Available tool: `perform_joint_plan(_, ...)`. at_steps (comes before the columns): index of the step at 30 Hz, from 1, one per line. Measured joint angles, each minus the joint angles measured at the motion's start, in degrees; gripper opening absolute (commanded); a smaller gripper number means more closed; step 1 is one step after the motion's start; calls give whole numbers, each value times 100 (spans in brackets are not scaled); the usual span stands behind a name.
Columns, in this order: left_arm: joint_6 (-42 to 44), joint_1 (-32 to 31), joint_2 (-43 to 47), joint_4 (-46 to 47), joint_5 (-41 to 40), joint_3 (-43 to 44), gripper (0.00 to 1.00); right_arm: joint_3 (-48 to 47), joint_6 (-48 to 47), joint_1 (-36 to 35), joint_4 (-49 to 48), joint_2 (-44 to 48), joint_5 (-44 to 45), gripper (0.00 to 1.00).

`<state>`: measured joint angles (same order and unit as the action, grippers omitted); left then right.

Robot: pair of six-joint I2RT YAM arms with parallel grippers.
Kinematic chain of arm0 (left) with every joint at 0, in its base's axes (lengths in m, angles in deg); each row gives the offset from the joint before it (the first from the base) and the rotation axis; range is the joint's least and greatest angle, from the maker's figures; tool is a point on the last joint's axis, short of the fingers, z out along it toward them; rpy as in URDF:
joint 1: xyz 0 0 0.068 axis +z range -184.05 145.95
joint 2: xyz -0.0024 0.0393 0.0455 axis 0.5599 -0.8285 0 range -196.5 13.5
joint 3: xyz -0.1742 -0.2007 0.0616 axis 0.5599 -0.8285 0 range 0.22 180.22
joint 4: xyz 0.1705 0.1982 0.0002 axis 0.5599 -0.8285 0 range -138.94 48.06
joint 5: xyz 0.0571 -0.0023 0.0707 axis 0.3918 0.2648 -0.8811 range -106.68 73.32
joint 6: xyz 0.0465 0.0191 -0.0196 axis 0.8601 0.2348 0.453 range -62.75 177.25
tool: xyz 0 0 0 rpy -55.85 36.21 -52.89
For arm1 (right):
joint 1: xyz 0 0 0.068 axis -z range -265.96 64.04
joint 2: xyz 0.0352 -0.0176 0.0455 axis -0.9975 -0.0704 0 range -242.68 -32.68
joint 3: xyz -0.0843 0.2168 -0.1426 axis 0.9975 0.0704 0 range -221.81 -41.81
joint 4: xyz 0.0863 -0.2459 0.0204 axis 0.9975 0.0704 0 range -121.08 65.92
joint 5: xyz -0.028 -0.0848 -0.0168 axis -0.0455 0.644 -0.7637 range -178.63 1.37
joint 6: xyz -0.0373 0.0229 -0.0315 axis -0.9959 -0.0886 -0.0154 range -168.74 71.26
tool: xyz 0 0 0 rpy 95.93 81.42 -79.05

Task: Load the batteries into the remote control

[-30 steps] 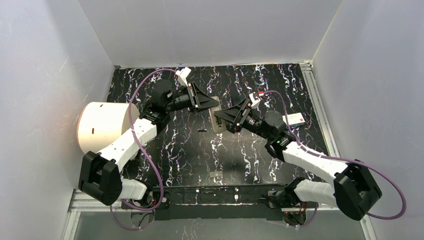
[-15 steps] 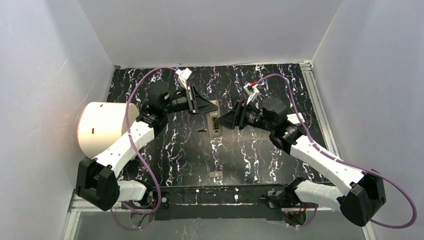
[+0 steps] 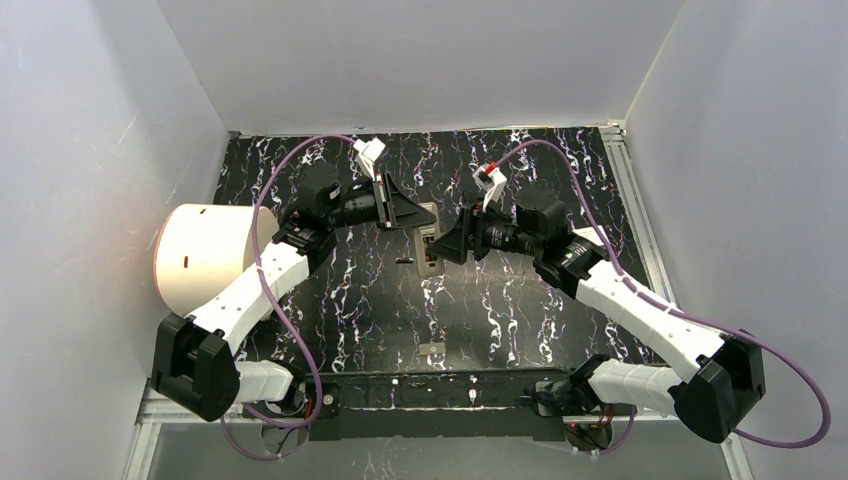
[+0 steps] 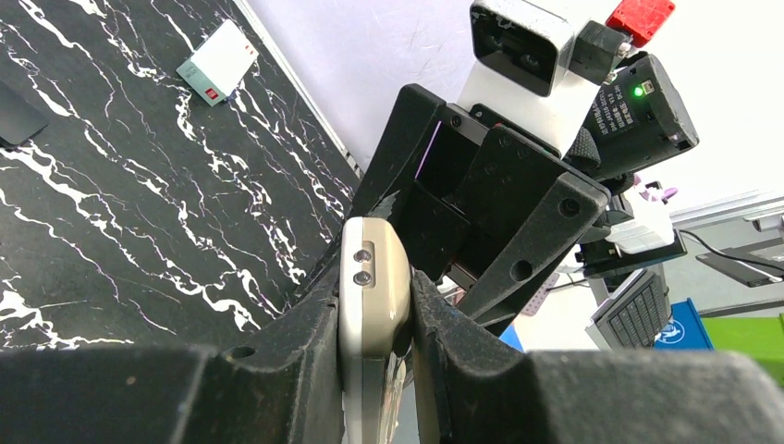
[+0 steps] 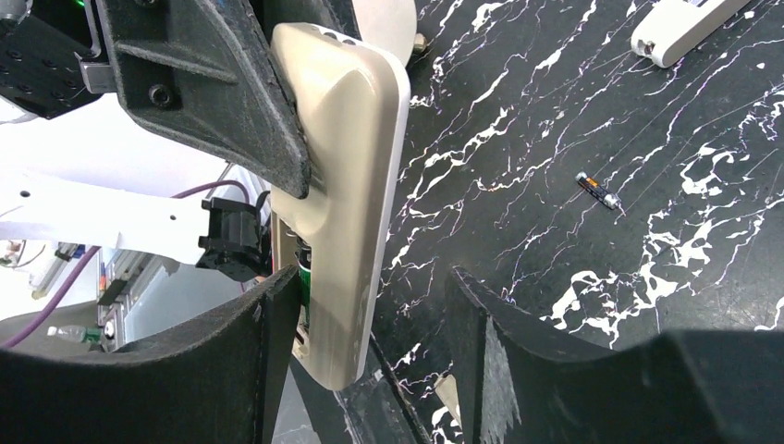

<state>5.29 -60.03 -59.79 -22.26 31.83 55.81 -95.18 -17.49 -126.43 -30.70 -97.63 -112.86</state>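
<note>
Beige remote control (image 5: 356,166) sits clamped edge-on in your left claw (image 4: 377,324), held above the black marbled surface (image 3: 480,300) near its middle. Your right claw (image 5: 370,305) is spread wide apart, with the remote's lower end inside its gap; you cannot tell whether it touches the remote. One green battery (image 5: 301,264) shows in the remote's uncovered back. A dark battery (image 5: 599,191) lies loose on the surface just beside the remote, apart from both claws.
</note>
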Motion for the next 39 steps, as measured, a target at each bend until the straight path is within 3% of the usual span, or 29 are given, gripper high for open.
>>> perform_joint_plan(6, 74, 0, -2, -57, -35, 0, 0, -61, -144, -50, 70, -52, 17, 48)
perform_joint_plan(13, 201, 79, -4, -210, -129, 0, 0, -214, -404, -92, 323, -52, 129, 44)
perform_joint_plan(15, 216, 116, -4, -260, -111, 0, 0, -236, -468, -90, 400, -52, 184, 51)
perform_joint_plan(16, 214, 133, -4, -275, -111, 0, 0, -236, -472, -87, 413, -57, 208, 64)
perform_joint_plan(18, 210, 144, -2, -328, -94, 0, 0, -236, -446, -87, 433, -70, 225, 74)
perform_joint_plan(25, 369, 192, 50, -802, -223, 2, 0, -295, -238, -46, 431, -66, 358, 78)
perform_joint_plan(32, 1069, 400, 422, -2597, -1740, 109, 0, -590, -302, -46, 748, -195, 1113, 70)
perform_joint_plan(39, 1386, 450, 1405, -3716, -3526, 85, 0, -643, -852, -157, 817, -1488, 1676, 73)
